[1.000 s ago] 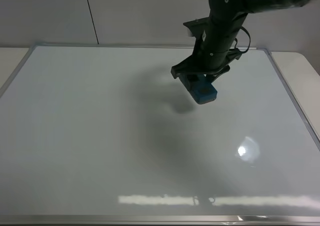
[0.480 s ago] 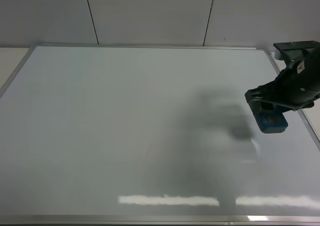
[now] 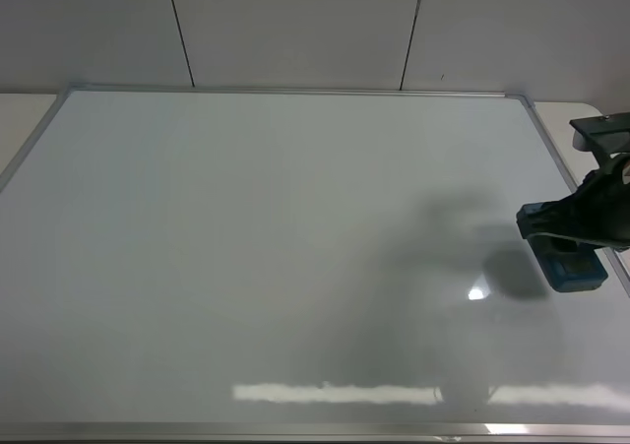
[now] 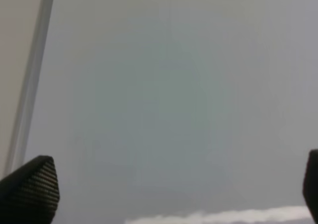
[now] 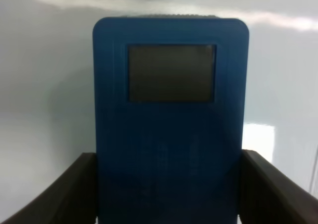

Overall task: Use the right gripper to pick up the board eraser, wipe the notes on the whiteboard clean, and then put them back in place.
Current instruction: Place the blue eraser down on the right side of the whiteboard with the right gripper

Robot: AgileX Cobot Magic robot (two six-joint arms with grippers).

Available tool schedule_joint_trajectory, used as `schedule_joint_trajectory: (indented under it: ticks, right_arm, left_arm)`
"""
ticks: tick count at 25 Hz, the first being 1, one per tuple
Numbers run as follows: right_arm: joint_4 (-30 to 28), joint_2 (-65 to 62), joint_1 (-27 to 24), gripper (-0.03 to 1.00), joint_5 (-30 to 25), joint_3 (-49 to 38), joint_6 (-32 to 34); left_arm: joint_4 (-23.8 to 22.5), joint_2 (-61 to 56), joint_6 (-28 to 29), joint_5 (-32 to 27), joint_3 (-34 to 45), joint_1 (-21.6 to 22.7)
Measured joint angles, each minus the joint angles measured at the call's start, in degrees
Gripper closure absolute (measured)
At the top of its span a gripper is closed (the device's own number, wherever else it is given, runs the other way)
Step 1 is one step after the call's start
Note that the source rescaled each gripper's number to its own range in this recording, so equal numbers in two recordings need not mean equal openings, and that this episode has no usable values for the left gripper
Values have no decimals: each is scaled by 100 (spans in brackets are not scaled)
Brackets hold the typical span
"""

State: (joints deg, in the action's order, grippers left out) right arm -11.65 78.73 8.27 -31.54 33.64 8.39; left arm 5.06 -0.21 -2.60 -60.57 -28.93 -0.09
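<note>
The whiteboard (image 3: 276, 257) is a large glossy white board with a thin silver frame. No red notes show on it in any view. My right gripper (image 3: 571, 242) is at the board's right edge, shut on the teal-blue board eraser (image 3: 574, 267), held above the board with its shadow to the left. In the right wrist view the eraser (image 5: 169, 134) sits between the two black fingers (image 5: 64, 194), with a grey patch on top. In the left wrist view my left gripper (image 4: 179, 189) is open over the whiteboard (image 4: 164, 100), its fingertips (image 4: 30, 189) wide apart and empty.
The board's silver frame (image 3: 556, 158) runs down the right side next to the gripper, with the pale table (image 3: 566, 119) beyond it. A grey panelled wall (image 3: 295, 26) stands behind. The frame's edge (image 4: 30, 85) also shows in the left wrist view.
My right gripper has carried the eraser from the upper middle of the board to the right edge and lower down. The left gripper has no earlier frame.
</note>
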Motion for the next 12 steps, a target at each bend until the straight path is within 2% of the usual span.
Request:
schedule_joint_trajectory:
  ticks: [5, 12]
  right_arm:
    - [-313, 0, 0, 95, 131, -294, 67]
    - [-820, 10, 0, 95, 641, -643, 836]
  left_arm:
    - [0, 0, 0, 0, 0, 0]
    - [0, 0, 0, 0, 0, 0]
